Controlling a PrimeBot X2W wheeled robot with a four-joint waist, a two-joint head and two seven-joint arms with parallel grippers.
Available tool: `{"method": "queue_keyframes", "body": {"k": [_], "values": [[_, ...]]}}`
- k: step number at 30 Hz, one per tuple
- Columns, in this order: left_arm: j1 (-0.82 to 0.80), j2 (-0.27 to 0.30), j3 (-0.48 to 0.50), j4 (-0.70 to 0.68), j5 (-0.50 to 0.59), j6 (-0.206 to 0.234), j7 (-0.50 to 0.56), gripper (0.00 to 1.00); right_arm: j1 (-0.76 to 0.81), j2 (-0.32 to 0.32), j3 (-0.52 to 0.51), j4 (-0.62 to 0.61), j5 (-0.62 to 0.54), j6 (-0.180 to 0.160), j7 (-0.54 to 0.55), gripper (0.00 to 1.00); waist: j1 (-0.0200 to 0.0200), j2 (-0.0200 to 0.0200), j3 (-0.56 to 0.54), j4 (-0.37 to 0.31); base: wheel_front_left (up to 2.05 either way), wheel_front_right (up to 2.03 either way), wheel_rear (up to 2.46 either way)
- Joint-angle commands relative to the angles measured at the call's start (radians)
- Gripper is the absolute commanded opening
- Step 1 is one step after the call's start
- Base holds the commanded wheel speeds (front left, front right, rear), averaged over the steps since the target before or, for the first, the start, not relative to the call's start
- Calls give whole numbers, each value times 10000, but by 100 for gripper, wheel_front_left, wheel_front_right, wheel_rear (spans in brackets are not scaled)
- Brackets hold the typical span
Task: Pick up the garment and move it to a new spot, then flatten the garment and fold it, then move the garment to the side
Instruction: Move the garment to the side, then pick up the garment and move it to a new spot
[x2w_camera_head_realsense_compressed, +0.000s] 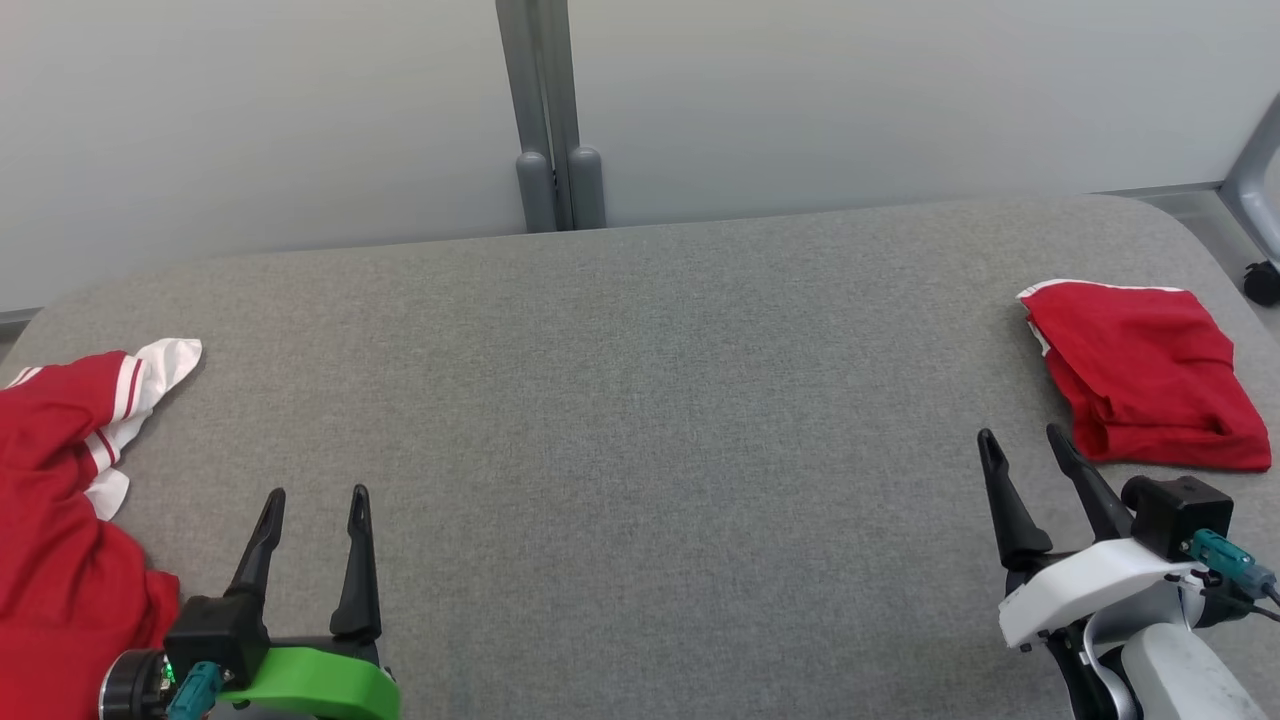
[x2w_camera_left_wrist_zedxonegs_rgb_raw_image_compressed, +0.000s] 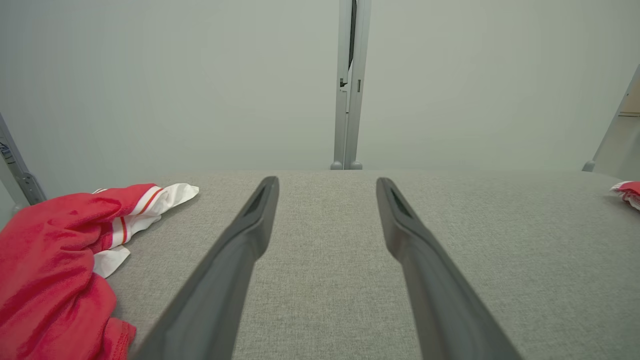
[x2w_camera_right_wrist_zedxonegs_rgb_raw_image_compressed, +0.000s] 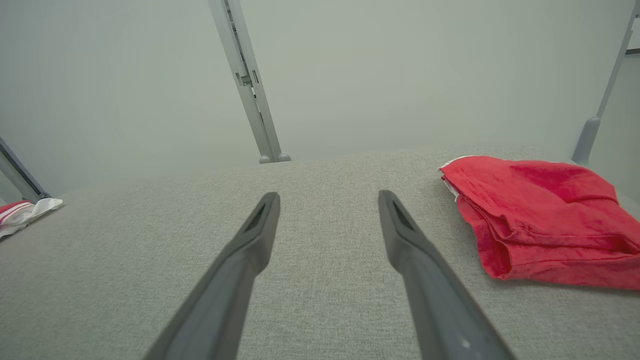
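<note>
A crumpled red garment (x2w_camera_head_realsense_compressed: 55, 520) with white striped trim lies at the table's left edge, also seen low on the left in the left wrist view (x2w_camera_left_wrist_zedxonegs_rgb_raw_image_compressed: 55, 270). A folded red garment (x2w_camera_head_realsense_compressed: 1150, 375) rests at the far right, and it lies right of the fingers in the right wrist view (x2w_camera_right_wrist_zedxonegs_rgb_raw_image_compressed: 545, 220). My left gripper (x2w_camera_head_realsense_compressed: 315, 500) stands open just right of the crumpled garment, holding nothing. My right gripper (x2w_camera_head_realsense_compressed: 1020, 440) is open too, a little to the left of the folded one and apart from it.
The grey fabric table (x2w_camera_head_realsense_compressed: 640, 420) has rounded corners. A pale wall with a grey upright post (x2w_camera_head_realsense_compressed: 548, 120) stands behind its far edge. A grey frame leg with a dark castor (x2w_camera_head_realsense_compressed: 1262, 270) is at the far right.
</note>
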Motion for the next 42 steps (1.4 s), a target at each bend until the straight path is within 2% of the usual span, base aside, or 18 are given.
{"method": "queue_keyframes", "body": {"k": [1, 9, 19, 24, 28, 42], "values": [[61, -22, 69, 119, 128, -94, 0, 100, 161, 68, -90, -73, -109, -10, -25, 100, 0, -1, 8, 9, 0, 0, 0], [-234, -222, 213, 406, 353, -303, -1, 100, 380, 337, -112, -143, -307, -10, -25, 100, 0, -1, 55, 48, 0, 0, 0], [-393, -361, 313, 497, 533, -516, 1, 100, 249, 350, -6, -4, -343, -10, -26, 100, 0, -1, 67, 49, 0, 0, 0], [-427, -425, 469, 641, 519, -502, -1, 100, 246, 387, -34, -59, -371, -10, -26, 100, 0, -1, 38, 319, 0, 0, 0], [-458, -439, 539, 740, 644, -479, 1, 100, 277, 506, -31, -174, -415, -10, -26, 100, 0, -1, 31, 885, 0, 0, 0], [-316, -239, 994, 953, 727, -319, 1, 100, 143, 855, 528, -268, -246, -9, -26, 100, 0, -1, -21, 3799, 0, 0, 0]]}}
